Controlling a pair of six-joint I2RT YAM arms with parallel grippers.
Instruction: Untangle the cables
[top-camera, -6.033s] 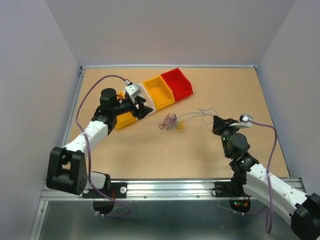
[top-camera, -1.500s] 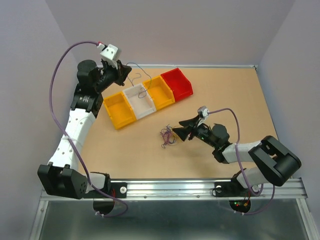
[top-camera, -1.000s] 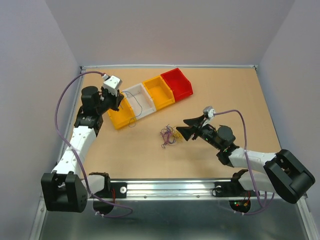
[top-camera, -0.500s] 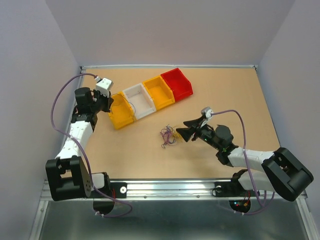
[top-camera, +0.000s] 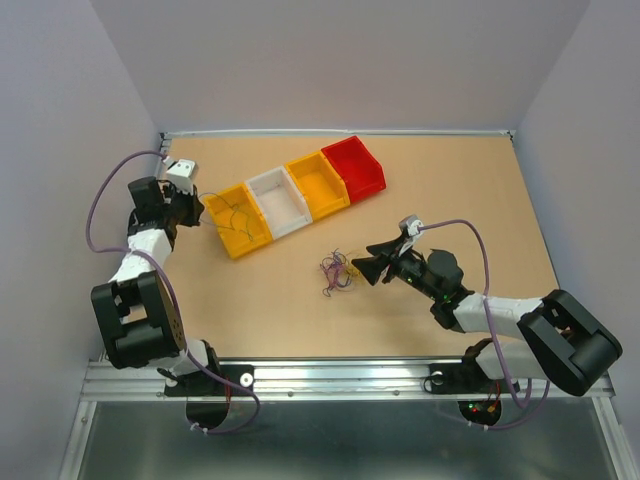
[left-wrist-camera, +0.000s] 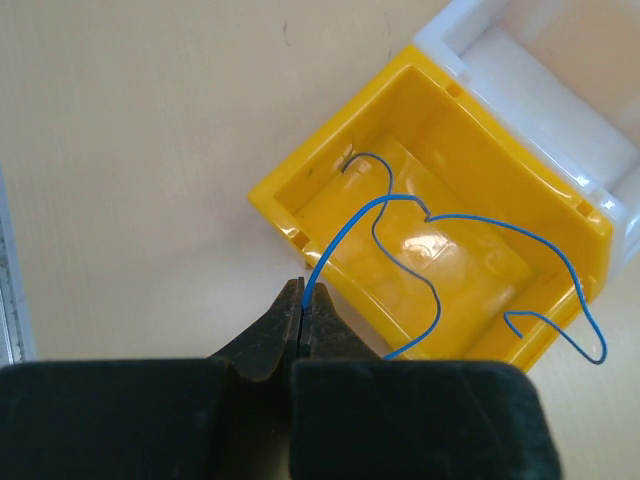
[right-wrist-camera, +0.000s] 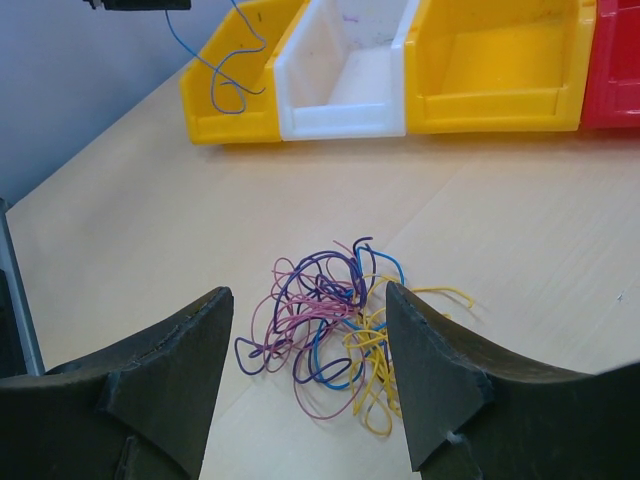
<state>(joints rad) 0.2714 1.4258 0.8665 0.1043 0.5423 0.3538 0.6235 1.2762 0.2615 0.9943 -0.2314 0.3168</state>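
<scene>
While the left gripper (left-wrist-camera: 303, 300) is clamped tight on the middle of a single blue wire (left-wrist-camera: 470, 218), the rest of that wire curls out over the end yellow bin (left-wrist-camera: 335, 150). Its far loop stops short of the wall next to the white bin (left-wrist-camera: 520, 80). Can't tell if any of it touches the bin floor. The gripper itself sits outside the bin, off its outer corner, near the table's (top-camera: 450, 190) left edge.

Right gripper (right-wrist-camera: 305, 300): jaws wide apart, holding nothing. It's low over the table, pointing at the cables (right-wrist-camera: 325, 310). In the wrist view the clump sits in the gap between the two fingers, slightly ahead of the tips. Can't tell if there's contact.

The clump is a loose knot of purple, pink, blue and yellow strands lying flat on the table. It's well apart from the bins, on the near side of the row.

Bin row runs diagonally, left to right: yellow, white, second yellow bin (right-wrist-camera: 500, 60), red bin (right-wrist-camera: 615, 60), touching side by side. White one has a small purple scrap on its back wall.
</scene>
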